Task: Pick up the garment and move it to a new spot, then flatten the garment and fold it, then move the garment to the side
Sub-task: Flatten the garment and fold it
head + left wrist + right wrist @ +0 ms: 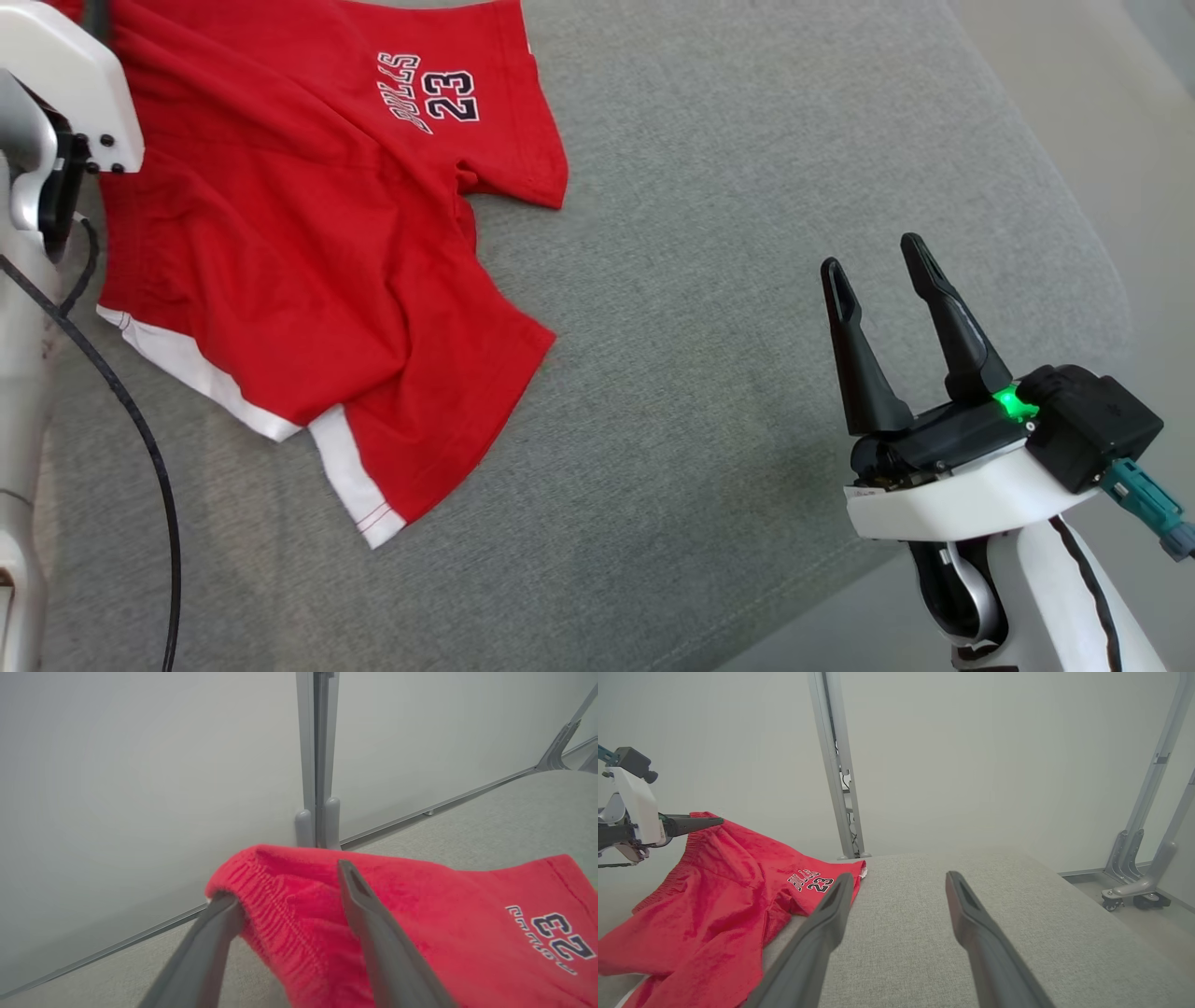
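The garment (308, 252) is a pair of red shorts with white hem trim and a "BULLS 23" print, spread crumpled over the left of the grey cushion (709, 280). In the left wrist view, my left gripper (285, 884) has its fingers spread apart, with the ribbed waistband (266, 891) bunched between them and raised off the cushion. The right wrist view shows that waistband (698, 833) lifted beside the left arm's finger (698, 822). My right gripper (870, 257) hovers open and empty over the cushion's right side, well clear of the shorts (714, 905).
The cushion's rounded right edge (1092, 271) drops to pale floor. A black cable (140, 439) hangs by my left arm. A pale wall with a metal post (838, 779) stands behind the cushion, and a wheeled metal frame (1134, 891) is on the floor at the right.
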Controlling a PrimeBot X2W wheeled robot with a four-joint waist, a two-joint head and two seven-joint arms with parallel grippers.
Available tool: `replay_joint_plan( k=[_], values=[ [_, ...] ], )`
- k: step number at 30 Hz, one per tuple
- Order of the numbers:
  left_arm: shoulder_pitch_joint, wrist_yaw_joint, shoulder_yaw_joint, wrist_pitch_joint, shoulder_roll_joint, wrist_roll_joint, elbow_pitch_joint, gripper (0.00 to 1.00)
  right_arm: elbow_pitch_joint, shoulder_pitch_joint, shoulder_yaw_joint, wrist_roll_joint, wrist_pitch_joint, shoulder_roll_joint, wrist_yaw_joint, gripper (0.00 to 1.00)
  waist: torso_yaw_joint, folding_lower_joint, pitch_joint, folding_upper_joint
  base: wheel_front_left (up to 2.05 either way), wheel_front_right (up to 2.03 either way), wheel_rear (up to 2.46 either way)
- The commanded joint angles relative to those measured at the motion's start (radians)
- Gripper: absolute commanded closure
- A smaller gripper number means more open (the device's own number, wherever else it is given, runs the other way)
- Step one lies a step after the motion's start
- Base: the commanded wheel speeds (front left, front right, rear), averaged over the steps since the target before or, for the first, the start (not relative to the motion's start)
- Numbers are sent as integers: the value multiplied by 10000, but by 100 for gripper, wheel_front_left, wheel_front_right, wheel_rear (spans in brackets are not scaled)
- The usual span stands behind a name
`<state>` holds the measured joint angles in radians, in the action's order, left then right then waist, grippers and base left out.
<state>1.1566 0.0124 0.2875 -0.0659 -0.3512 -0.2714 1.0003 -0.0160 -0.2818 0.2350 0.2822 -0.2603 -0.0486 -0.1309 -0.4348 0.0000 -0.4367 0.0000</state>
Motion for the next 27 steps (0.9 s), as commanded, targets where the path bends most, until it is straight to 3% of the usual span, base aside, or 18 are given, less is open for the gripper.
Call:
replay_joint_plan(
  k=[1,7,10,14,20,27],
  values=[
    [-24,-9,-13,137,-22,-13,1,0,-35,-115,-27,-44,-75,-40,3,0,190,0,155,0,0,0,0],
    [-404,285,-35,569,333,-344,-82,0,-224,-124,-227,-323,-75,-41,3,0,1017,0,794,0,0,0,0],
    [-867,850,213,-15,736,-676,-43,0,-417,-15,-359,-557,-73,-40,3,0,1704,0,1269,0,0,0,0],
    [-1208,1092,414,-402,938,-1025,-304,0,-550,-18,-345,-732,-66,-47,3,0,2212,0,1641,0,0,0,0],
    [-1551,1166,528,-339,810,-1326,-824,0,-668,-31,-315,-697,-66,-46,3,0,2606,0,1991,0,0,0,0],
    [-2743,871,224,1031,877,-1630,-2137,0,-882,351,-517,-543,-64,-44,3,0,3181,0,2595,0,0,0,0]
  ],
)
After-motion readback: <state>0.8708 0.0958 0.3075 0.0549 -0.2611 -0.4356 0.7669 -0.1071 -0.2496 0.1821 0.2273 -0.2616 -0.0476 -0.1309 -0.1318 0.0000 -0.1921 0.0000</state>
